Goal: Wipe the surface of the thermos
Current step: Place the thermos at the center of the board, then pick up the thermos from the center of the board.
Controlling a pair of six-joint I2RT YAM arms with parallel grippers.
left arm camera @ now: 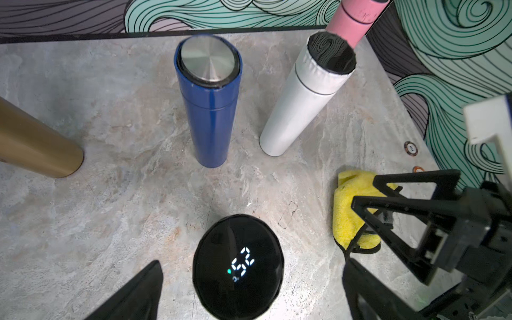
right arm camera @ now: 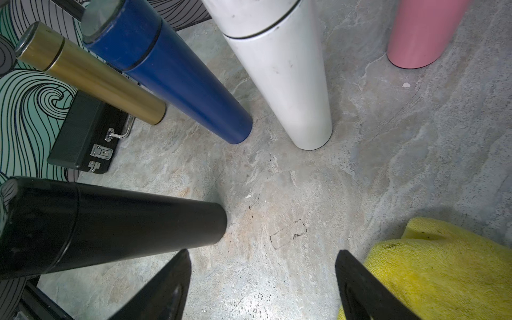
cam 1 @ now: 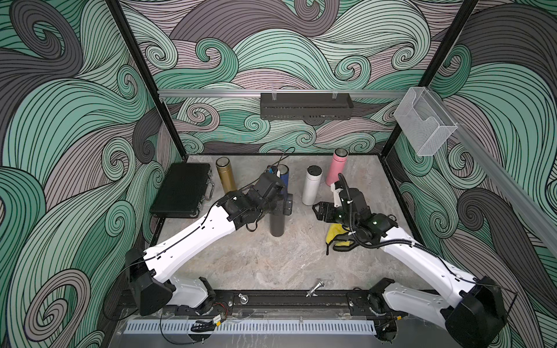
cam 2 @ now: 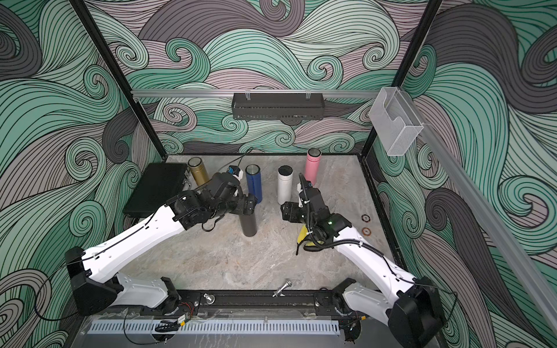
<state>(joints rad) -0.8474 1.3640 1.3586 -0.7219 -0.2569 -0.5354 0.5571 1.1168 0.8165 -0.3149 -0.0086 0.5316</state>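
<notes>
The matte black cylindrical thermos (cam 1: 277, 224) with a lit digital lid stands upright near the middle of the grey marbled table (cam 1: 241, 265), and since the left hand (cam 1: 283, 205) straddles its top, it is most likely the one to wipe; that hand is spread wide and holds nothing, its jaws on either side of the lid and, as far as the left wrist view shows, not touching it. The right hand (right arm camera: 263, 253) hovers to the right of the black thermos, well open and empty, over bare table; the fluffy yellow microfibre cloth (right arm camera: 432, 263) lies crumpled just beyond it, farther from the black thermos and partly under the right wrist. Behind the black thermos stand a blue metal thermos (left arm camera: 210, 110) and a white one (left arm camera: 302, 105).

The step in hand looks like grasping the black thermos with the left hand. To fetch the cloth after that, the right hand should shift away from the black thermos until its jaws bracket a thick fold, then sink low enough to pinch plenty of fabric rather than a loose edge; the left hand should close gently on the lid first, so the tall, narrow body cannot tip or spin once wiping pressure comes from the side.
</notes>
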